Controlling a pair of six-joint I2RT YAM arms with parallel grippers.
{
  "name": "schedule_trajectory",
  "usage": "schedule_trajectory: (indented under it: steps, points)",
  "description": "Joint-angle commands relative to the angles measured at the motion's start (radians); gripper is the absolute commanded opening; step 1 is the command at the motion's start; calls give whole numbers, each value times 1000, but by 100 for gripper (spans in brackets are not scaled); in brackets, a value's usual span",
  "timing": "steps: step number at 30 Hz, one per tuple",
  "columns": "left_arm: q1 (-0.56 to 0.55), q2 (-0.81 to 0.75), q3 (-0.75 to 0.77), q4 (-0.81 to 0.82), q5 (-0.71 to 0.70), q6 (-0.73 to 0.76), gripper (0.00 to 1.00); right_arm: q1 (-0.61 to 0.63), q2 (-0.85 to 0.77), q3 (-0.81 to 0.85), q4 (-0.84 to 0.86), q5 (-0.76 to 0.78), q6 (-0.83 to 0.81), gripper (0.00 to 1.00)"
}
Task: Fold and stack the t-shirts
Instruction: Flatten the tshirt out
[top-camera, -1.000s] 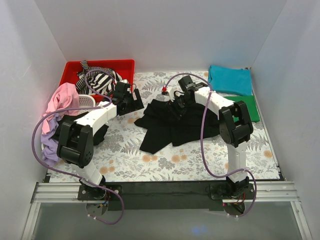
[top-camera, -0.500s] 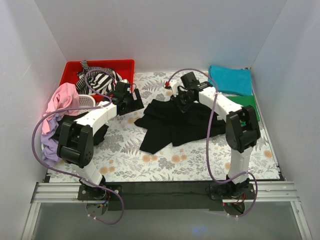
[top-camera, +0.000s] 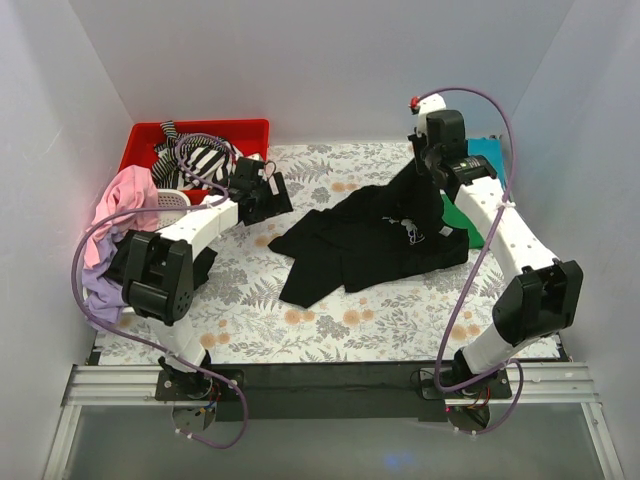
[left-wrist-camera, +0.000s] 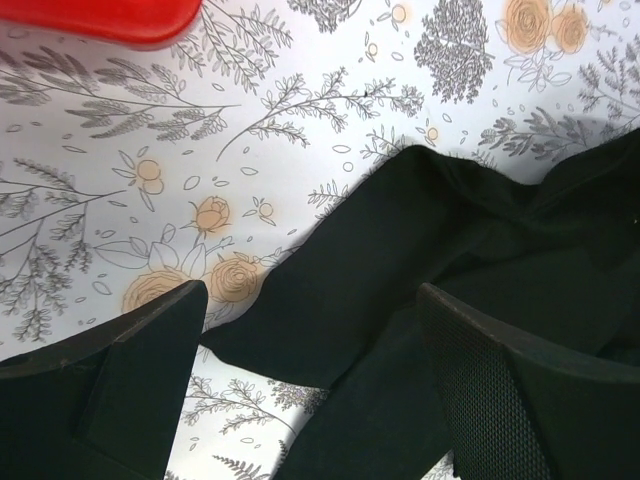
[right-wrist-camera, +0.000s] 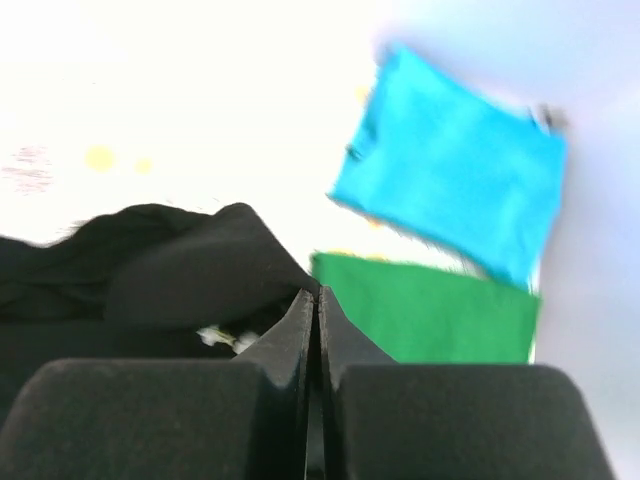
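Top external: right claw (top-camera: 427, 163) clamps black shirt (top-camera: 365, 248) edge, held high far right; left claw (top-camera: 270, 196) open over its left corner. Likely spreading step; next needs left pinch.

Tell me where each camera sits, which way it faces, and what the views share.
Top external: above and behind the arms, looking down on the flowered table; both arms show whole, bases nearest.
Left wrist: on the left arm, looking down at the black t-shirt and a red bin corner; open left fingers frame it.
Right wrist: on the raised right arm, facing the teal t-shirt and green t-shirt; right fingers shut on black cloth.
Shared: all three show the black t-shirt.
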Motion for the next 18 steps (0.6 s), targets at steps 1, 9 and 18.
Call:
schedule_trajectory:
  steps: [1,9,18]
  points:
    - [3,21,46,4,65,-2,84,-58,-43,-91,52,176,113,1]
    - [5,73,75,21,124,-3,84,-208,-197,-123,155,279,116,1]
    - [3,242,173,13,117,-35,85,-210,-206,-169,166,131,136,1]
